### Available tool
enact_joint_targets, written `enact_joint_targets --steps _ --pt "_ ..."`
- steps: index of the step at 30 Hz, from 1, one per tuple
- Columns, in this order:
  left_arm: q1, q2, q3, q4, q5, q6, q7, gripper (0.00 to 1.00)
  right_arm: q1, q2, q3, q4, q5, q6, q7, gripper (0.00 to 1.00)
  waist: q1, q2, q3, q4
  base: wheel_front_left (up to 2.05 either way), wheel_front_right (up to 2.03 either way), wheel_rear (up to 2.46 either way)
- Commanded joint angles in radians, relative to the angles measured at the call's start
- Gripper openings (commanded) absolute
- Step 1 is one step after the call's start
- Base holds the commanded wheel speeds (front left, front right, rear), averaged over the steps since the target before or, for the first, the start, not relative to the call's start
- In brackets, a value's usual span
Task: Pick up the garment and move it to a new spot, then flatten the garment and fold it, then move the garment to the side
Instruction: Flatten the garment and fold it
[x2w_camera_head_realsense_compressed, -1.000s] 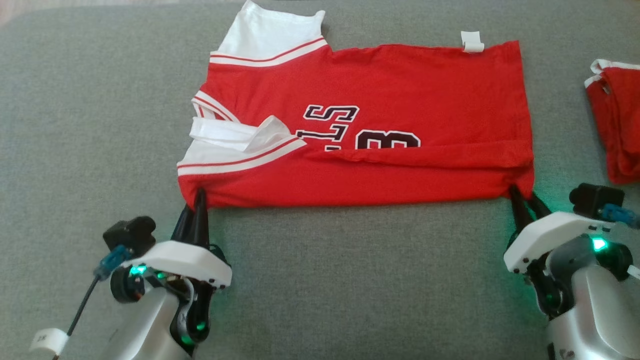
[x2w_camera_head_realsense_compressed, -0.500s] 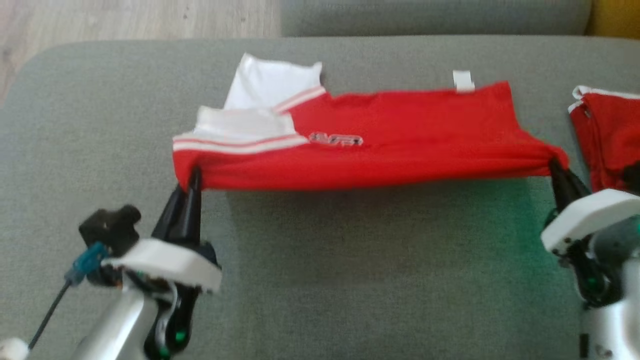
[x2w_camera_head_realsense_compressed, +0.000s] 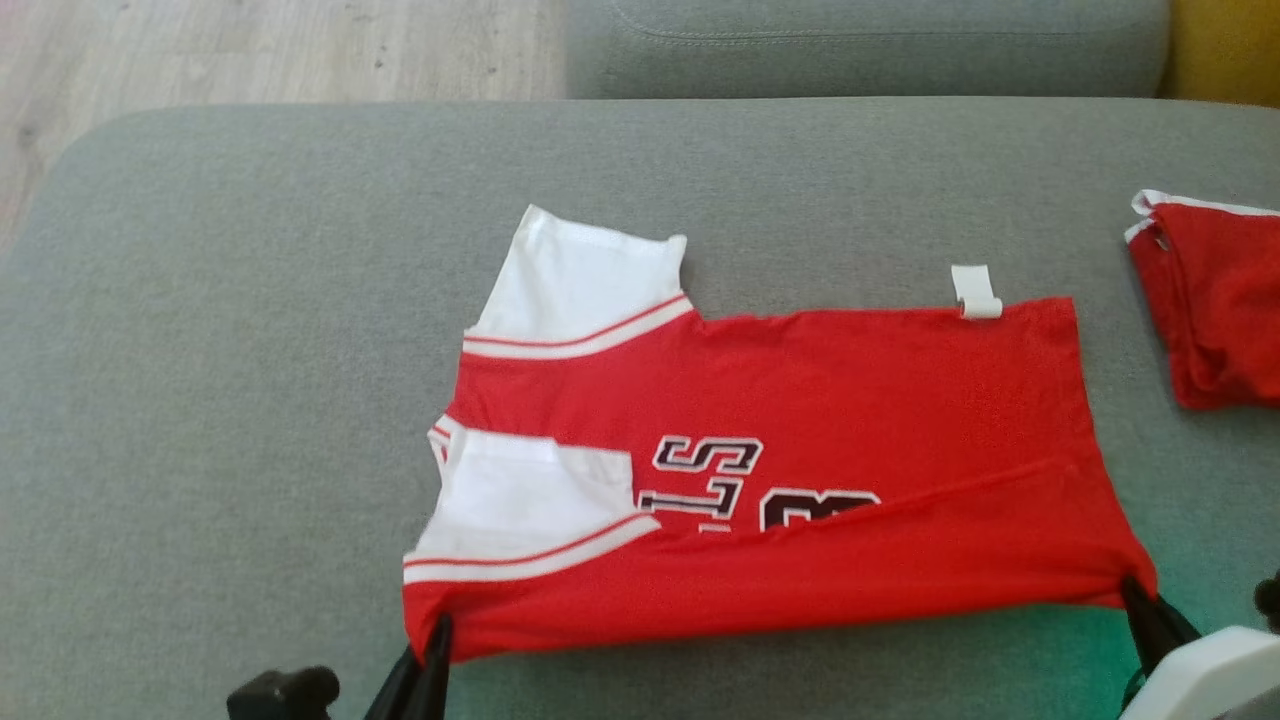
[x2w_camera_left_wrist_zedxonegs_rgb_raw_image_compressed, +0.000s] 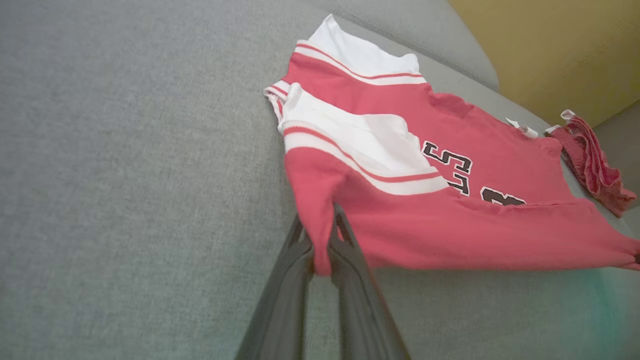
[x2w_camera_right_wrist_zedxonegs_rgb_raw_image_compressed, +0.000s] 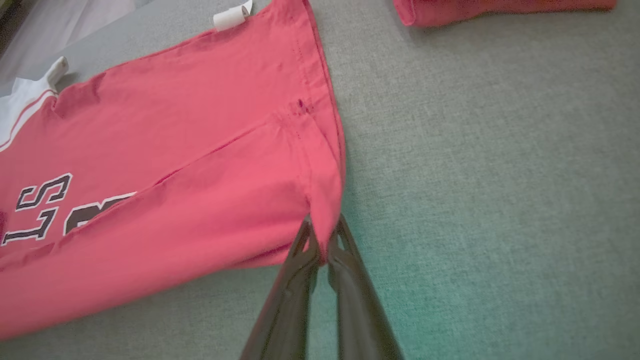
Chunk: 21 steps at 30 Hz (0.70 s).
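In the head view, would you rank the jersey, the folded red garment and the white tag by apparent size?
1. jersey
2. folded red garment, cut off at the frame edge
3. white tag

Black, white-edged lettering on the red jersey: an "S" is legible; the adjacent numeral, half covered by a fold, cannot be read.

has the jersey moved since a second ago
Yes, the jersey slid toward the robot. Its far edge lay just beyond the far end of the folded red cloth; now it lines up with its middle.
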Motion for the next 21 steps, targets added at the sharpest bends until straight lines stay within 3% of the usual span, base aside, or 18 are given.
enact_joint_targets --steps 1,3,4,5,12,17,21 --pt "-0.038 0.012 0.032 -0.022 -0.003 0.008 -0.016 0.00 -0.022 -0.013 0.014 -0.029 -0.012 -0.001 -0.019 0.36 0.0002 0.0000 0.000 -0.005 0.00 0.00 0.00" --pt "-0.038 0.011 0.029 -0.010 0.000 0.007 -0.021 0.00 -0.017 -0.013 0.026 -0.015 -0.008 -0.001 -0.030 1.00 0.0002 0.0000 0.000 -0.009 0.00 0.00 0.00" --pt "-0.040 0.012 0.029 -0.004 -0.001 0.005 -0.021 0.32 -0.017 -0.013 0.034 -0.011 -0.006 -0.001 -0.033 1.00 0.0002 0.0000 0.002 -0.013 0.00 0.00 0.00" --pt "-0.044 0.015 0.030 0.002 0.003 0.005 -0.021 1.00 -0.017 -0.013 0.040 -0.009 -0.005 -0.001 -0.037 1.00 0.0002 0.0000 0.003 -0.015 0.00 0.00 0.00" --pt "-0.135 0.070 0.060 -0.017 0.034 -0.005 0.000 1.00 -0.049 -0.013 0.026 -0.050 -0.016 -0.001 -0.074 1.00 0.0002 0.0000 0.019 -0.032 0.00 0.00 0.00" --pt "-0.346 0.161 0.099 -0.062 0.088 -0.040 0.079 1.00 -0.145 -0.013 0.042 -0.119 -0.049 -0.001 -0.081 1.00 0.0002 0.0000 0.050 -0.047 0.00 0.00 0.00" --pt "-0.519 0.199 0.128 -0.067 0.092 -0.078 0.147 1.00 -0.224 -0.013 0.071 -0.149 -0.077 -0.001 -0.071 1.00 0.0002 0.0000 0.089 -0.063 0.00 0.00 0.00"
